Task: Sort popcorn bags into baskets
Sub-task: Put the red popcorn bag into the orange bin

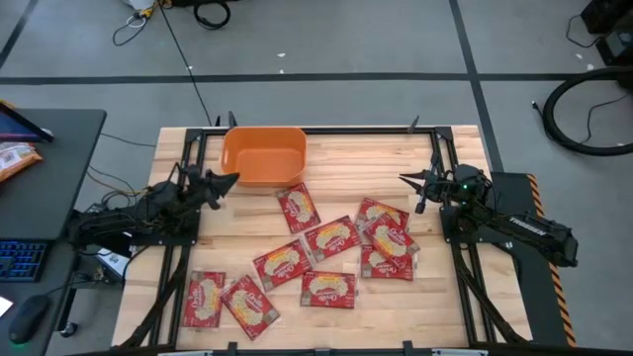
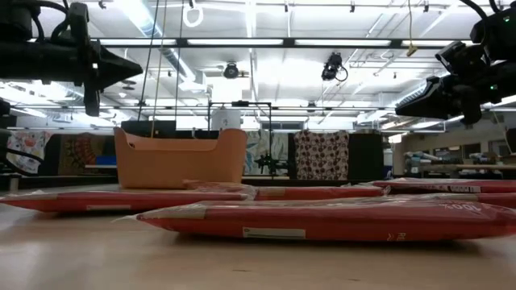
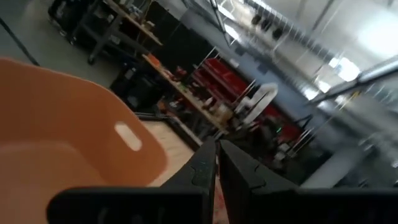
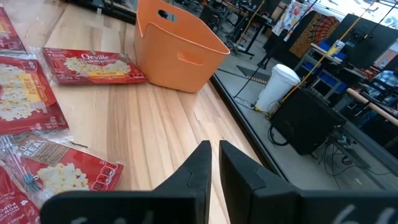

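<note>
Flat red rectangular popcorn bags (image 1: 329,237) lie scattered near the empty orange plastic basket (image 1: 263,155), while left gripper (image 1: 233,179) and right gripper (image 1: 405,180) hover with fingers together.

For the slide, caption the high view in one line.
Both pincers, left and right, hang shut; popcorn bags scattered below empty orange basket.

Table (image 1: 336,148): pale wood planks, grain visible, smooth matt finish. Bin (image 1: 263,156): orange plastic, smooth, soft sheen on walls, moulded handle slot. Popcorn bags (image 1: 329,237): red packets in clear glossy wrap, crinkled at sealed ends, catching light. Left gripper (image 1: 229,182) and right gripper (image 1: 407,181): dark matt plastic fingers. Frame rail (image 1: 326,129) along table edge: dark metal.
</note>
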{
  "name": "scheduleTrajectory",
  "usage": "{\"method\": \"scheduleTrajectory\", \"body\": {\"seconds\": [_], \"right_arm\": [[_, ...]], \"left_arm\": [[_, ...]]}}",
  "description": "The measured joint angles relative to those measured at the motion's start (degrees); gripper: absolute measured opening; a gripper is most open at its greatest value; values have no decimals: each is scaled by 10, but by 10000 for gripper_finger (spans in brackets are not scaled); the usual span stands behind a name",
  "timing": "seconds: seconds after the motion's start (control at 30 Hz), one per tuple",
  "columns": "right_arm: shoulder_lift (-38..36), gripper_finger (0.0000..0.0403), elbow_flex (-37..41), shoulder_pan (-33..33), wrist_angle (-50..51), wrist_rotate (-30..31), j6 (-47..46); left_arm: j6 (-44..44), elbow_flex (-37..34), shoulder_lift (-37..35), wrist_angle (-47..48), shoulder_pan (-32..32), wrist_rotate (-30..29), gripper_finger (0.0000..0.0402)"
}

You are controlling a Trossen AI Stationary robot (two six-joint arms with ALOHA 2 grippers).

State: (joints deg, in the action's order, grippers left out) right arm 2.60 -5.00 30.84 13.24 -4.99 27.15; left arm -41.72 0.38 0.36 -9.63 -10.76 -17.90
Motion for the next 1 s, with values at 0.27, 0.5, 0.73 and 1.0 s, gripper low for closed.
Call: {"method": "scheduleTrajectory", "body": {"seconds": [0.27, 0.5, 0.73, 1.0], "right_arm": [[0, 38, 0, 0, -20, 42, 37], [0, 38, 0, 0, -66, -14, -29], [0, 38, 0, 0, -219, -21, -248], [6, 38, 0, 0, -321, 113, -646]], "left_arm": [[-211, 0, 0, -10, 0, -5, 25], [-236, 0, 0, -63, 0, -60, 25], [-206, 0, 0, -122, 0, -107, 25], [-125, 0, 0, -223, 0, -79, 25]]}}
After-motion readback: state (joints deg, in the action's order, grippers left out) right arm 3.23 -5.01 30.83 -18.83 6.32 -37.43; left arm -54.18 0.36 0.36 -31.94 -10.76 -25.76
